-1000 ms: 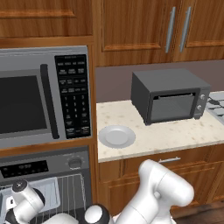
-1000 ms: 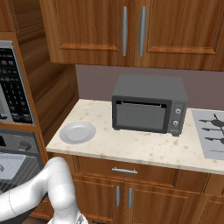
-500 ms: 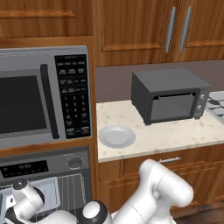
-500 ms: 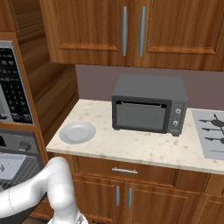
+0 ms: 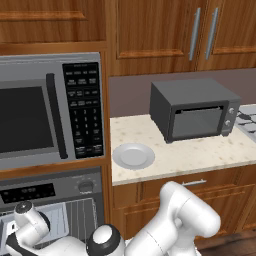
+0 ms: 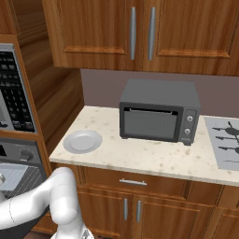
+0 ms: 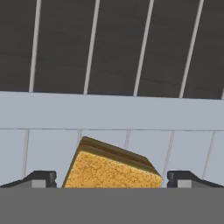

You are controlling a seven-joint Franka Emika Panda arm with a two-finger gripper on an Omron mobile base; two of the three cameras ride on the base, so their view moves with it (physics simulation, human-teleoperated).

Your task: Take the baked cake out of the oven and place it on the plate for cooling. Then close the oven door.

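Note:
In the hand view the cake (image 7: 111, 168), a small golden-brown block with a darker top edge, lies on a pale sheet over the wire racks (image 7: 131, 48) inside the oven. My gripper (image 7: 112, 180) is open, with one dark fingertip on each side of the cake and small gaps between them and it. The grey oven (image 5: 50, 191) sits low on the left under the microwave, and my arm reaches into its cavity. The oven door is folded down open, partly in view. The round pale plate (image 5: 133, 155) (image 6: 82, 141) lies bare on the counter to the right of the oven.
A microwave (image 5: 45, 110) with a keypad is built in above the oven. A dark toaster oven (image 5: 192, 110) (image 6: 158, 112) stands on the counter past the plate. Stove burners (image 6: 224, 142) lie at the far right. Wooden cabinets hang above the counter.
The arm's elbow has crept slightly up and left. The jaws have stayed open, and the plate and counter things have not moved.

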